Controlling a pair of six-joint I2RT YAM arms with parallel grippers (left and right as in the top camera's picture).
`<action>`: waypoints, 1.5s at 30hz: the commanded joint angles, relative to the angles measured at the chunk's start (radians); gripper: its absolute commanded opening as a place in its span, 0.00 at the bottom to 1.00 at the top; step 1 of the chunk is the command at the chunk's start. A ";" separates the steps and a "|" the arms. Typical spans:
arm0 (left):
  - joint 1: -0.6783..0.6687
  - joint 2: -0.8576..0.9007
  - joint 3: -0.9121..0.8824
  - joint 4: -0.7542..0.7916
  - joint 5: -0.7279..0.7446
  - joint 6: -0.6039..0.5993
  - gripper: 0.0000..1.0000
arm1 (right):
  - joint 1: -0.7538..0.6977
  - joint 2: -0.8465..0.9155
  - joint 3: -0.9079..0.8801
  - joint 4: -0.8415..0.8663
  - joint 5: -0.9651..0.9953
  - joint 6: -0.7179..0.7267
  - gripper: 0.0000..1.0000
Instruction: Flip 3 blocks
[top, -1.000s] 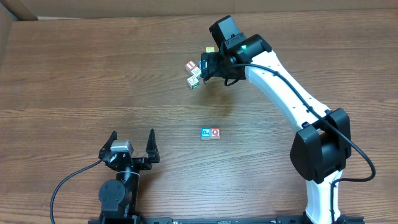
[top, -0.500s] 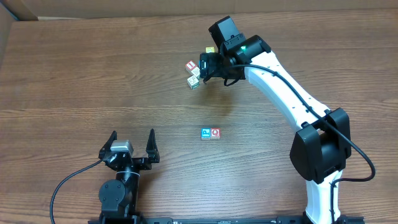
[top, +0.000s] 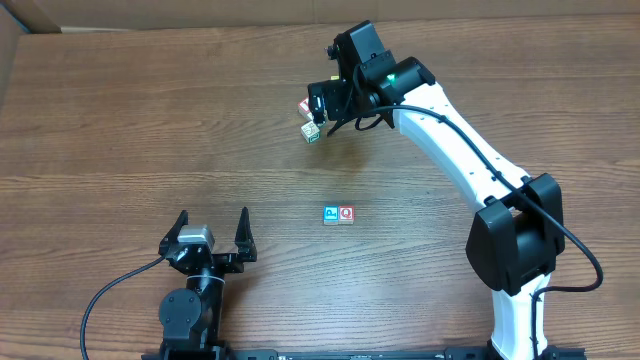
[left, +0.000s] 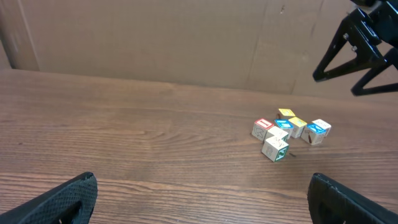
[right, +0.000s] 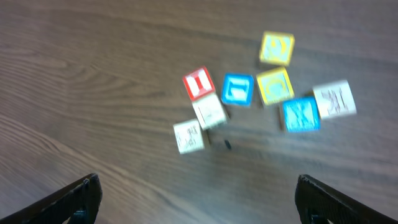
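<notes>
At frame centre on the counter (top: 150, 120), the blue "P" block (top: 331, 214) and red "Q" block (top: 346, 213) touch, apparently done; the pale block (top: 312, 131) lies upper-centre under the wide, empty right end effector (top: 322, 102), its flip unconfirmed.

Cluster of blocks (right: 237, 89) blurred (letters unreadable), mostly hidden beneath the right tool (top: 322, 100) overhead.

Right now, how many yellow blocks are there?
2. One yellow block sits topmost in the right wrist view; the other just below it, between two blue-faced blocks. None seems hidden.
</notes>
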 joint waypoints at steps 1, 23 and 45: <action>-0.006 -0.009 -0.003 0.001 0.008 0.022 1.00 | 0.022 -0.015 -0.034 0.049 -0.007 -0.023 1.00; -0.006 -0.009 -0.003 0.001 0.008 0.022 1.00 | 0.035 -0.013 -0.391 0.446 0.016 -0.028 1.00; -0.006 -0.009 -0.003 0.001 0.008 0.022 1.00 | 0.058 0.074 0.073 0.027 0.000 0.004 0.89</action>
